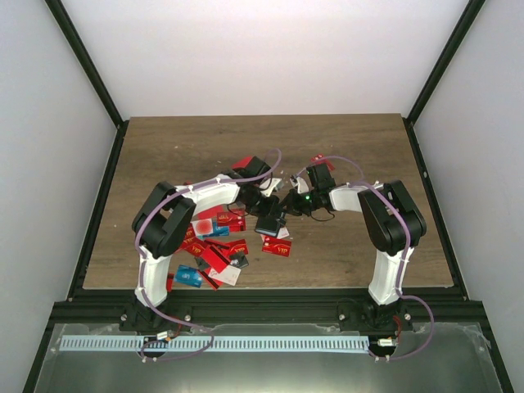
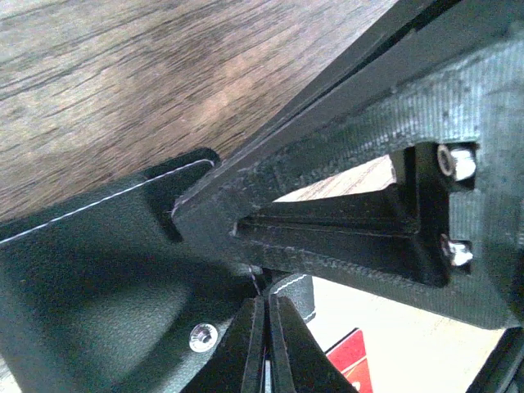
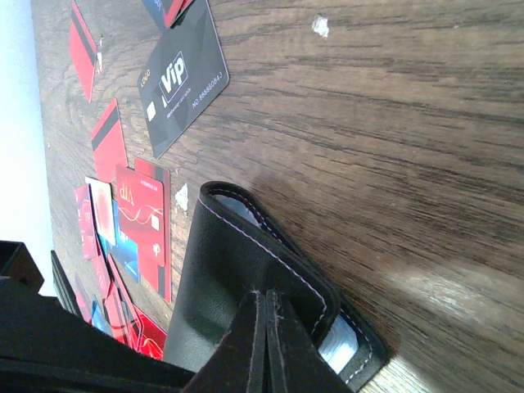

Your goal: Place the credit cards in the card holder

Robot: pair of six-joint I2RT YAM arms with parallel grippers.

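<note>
Task barely started, going by the layout: nearly every card lies loose on the surface (image 1: 360,155), and none is visibly slotted in.

Nearest you, left of centre, is the main pile of cards (image 1: 214,255). It's mostly red with a couple of blue (image 1: 188,277). They overlap, so I count well over ten but can't give an exact number. There's one black VIP card (image 3: 182,78) beside the reds. One red card (image 1: 277,246) sits apart, just in front of the card holder (image 3: 237,278).

There's one card holder only, mid-surface between the left arm (image 1: 164,221) and the right arm (image 1: 393,217), partly open with one flap raised, it looks like. Your right jaws are pinched tight on that flap (stitched edge right at the tips). Something pale shows in the pocket; lining or a card, can't tell. Your left jaws are pressed together right on the holder; I can't tell if a card edge sits between them.

Furthest out are two more red cards (image 1: 243,164), one partly hidden behind each arm.

Left to do: basically every card.
</note>
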